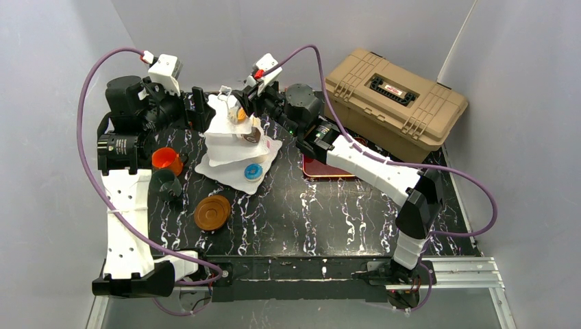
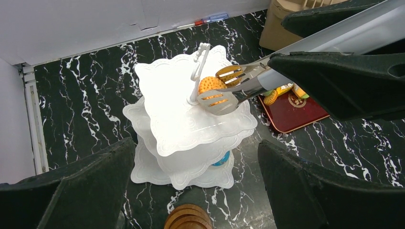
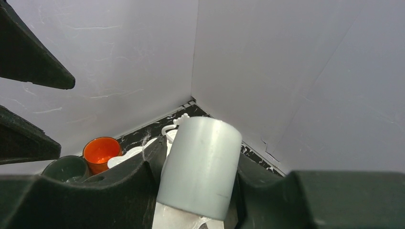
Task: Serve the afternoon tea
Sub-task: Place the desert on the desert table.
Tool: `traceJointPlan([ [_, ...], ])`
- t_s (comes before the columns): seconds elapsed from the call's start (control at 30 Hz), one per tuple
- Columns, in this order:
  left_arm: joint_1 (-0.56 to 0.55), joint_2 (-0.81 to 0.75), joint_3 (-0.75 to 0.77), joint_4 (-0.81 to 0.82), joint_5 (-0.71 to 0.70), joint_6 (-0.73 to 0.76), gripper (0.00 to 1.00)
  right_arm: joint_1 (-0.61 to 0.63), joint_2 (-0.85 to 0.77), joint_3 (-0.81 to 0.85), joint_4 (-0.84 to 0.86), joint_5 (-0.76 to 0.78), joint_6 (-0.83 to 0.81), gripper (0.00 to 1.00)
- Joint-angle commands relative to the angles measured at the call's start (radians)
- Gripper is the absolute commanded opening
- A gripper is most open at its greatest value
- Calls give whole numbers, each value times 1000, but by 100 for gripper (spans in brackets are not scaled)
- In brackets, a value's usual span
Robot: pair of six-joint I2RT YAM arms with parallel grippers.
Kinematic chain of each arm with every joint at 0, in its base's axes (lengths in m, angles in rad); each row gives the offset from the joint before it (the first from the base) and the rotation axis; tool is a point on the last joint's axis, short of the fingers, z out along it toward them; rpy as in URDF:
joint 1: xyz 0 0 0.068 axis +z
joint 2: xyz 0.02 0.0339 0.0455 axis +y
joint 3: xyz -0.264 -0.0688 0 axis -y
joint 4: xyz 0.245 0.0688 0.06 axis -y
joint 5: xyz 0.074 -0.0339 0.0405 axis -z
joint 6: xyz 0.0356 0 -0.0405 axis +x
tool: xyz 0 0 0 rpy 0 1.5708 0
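Well, top cam: right pincer (image 1: 248, 96) reaches over three-tier stand (image 1: 218, 164) from its right. L wrist cam: left pincer (image 2: 196, 162) spread wide, empty; tongs (image 2: 239, 81), lying right-to-left, squeeze orange pastry (image 2: 208, 85) just at top plate (image 2: 167, 95). R wrist cam: right pincer clenched on tongs.

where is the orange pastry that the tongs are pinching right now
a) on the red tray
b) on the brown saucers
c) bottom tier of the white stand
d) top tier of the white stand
d: in the left wrist view the metal tongs have their tips on either side of the orange pastry, beside the handle post over the top tier of the white stand.
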Motion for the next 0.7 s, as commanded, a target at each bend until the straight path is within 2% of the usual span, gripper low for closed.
traceJointPlan([
  [0.0,9,-23,6,-4,24,-6,99,5,-16,55,94,20,-5,27],
  [0.4,10,-24,13,-2,23,-6,99,5,-58,10,148,20,6,45],
  [0.67,10,-24,21,-4,27,-8,99,5,-82,-10,151,12,8,50],
])
